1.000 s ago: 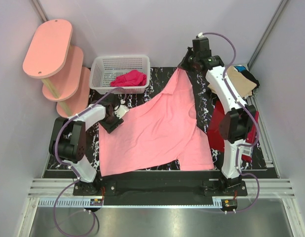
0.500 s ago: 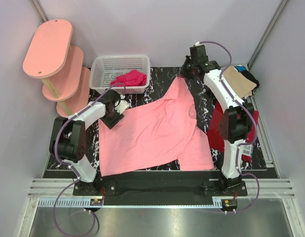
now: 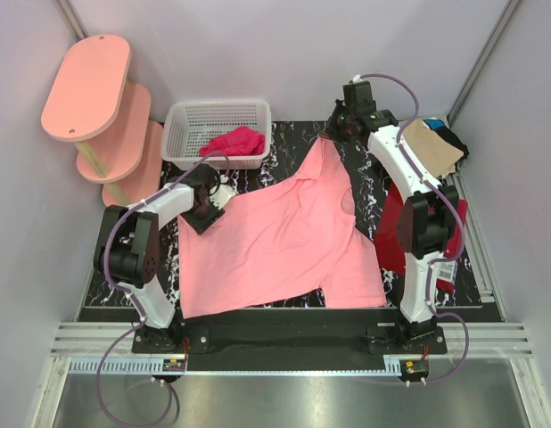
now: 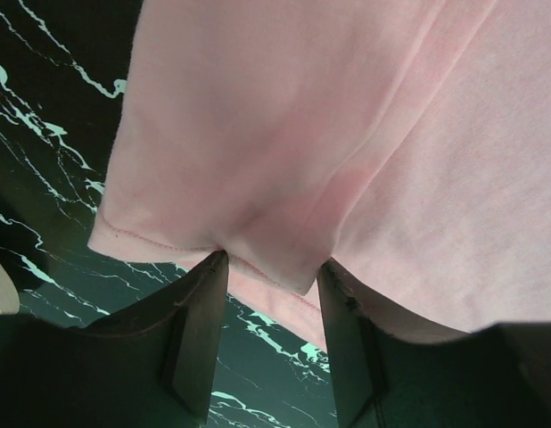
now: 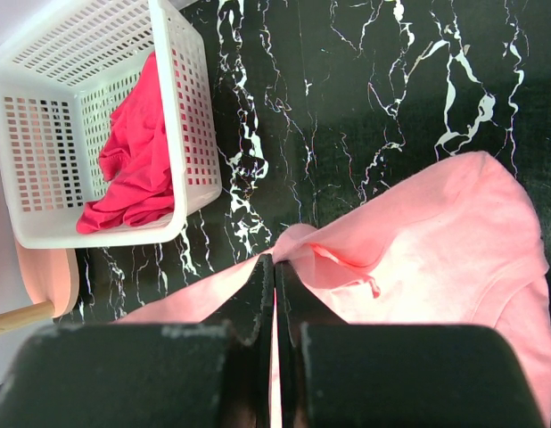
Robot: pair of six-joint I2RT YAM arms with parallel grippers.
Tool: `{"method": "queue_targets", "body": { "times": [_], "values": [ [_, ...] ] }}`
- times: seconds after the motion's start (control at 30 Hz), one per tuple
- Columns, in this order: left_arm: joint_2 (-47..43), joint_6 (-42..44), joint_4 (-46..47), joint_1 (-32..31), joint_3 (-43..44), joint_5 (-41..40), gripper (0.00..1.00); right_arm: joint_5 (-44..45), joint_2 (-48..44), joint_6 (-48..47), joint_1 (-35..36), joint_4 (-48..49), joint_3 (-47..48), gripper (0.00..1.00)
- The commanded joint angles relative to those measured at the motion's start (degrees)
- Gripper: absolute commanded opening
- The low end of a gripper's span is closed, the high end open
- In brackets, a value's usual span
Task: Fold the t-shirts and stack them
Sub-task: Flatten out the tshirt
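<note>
A large salmon-pink t-shirt [image 3: 284, 241] lies spread over the black marbled mat [image 3: 289, 143]. My right gripper [image 3: 330, 135] is shut on the shirt's far corner, and the wrist view shows the cloth [image 5: 436, 232] pinched between the closed jaws of the right gripper [image 5: 274, 260]. My left gripper [image 3: 209, 212] is at the shirt's left edge. Its jaws are apart in the wrist view, where the left gripper [image 4: 271, 266] has a hemmed corner of the pink cloth [image 4: 347, 134] lying between the fingertips. A dark red shirt [image 3: 396, 223] lies under the right arm. Tan [image 3: 429, 147] and black [image 3: 454, 141] shirts sit at the far right.
A white basket [image 3: 182, 134] at the back left holds a crumpled magenta-red cloth [image 3: 233, 143]; the basket [image 5: 182, 116] also shows in the right wrist view. A pink tiered shelf [image 3: 88, 89] stands at the far left. Grey walls close in on both sides.
My right gripper has moved down a little with the shirt's far corner in it. My left gripper has shifted slightly farther along the shirt's left edge.
</note>
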Motion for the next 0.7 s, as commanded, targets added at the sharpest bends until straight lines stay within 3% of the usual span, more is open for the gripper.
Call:
{"method": "queue_targets", "body": {
  "times": [0.0, 0.1, 0.13, 0.2, 0.43, 0.67],
  "values": [
    [0.0, -0.6, -0.3, -0.6, 0.9, 2.3, 0.44, -1.5, -2.3, 0.3, 0.3, 2.0, 0.3, 0.0],
    [0.1, -0.6, -0.3, -1.0, 0.5, 2.4, 0.3, -1.7, -2.1, 0.5, 0.3, 1.9, 0.3, 0.0],
    [0.2, -0.6, -0.2, -1.0, 0.5, 2.3, 0.21, -1.6, -2.1, 0.6, 0.3, 1.9, 0.4, 0.0],
    [0.6, -0.6, -0.3, -1.0, 0.7, 2.2, 0.13, -1.8, -1.9, 0.6, 0.3, 1.9, 0.4, 0.0],
    [0.4, 0.2, -0.8, -1.0, 2.0, 1.6, 0.01, -1.6, -2.5, 0.5, 0.3, 1.9, 0.4, 0.0],
    [-3.6, 5.3, -1.2, 0.9, 7.8, -6.3, 0.0, -0.8, -5.5, -0.1, 0.3, 1.5, 0.9, 0.0]
  ]
}}
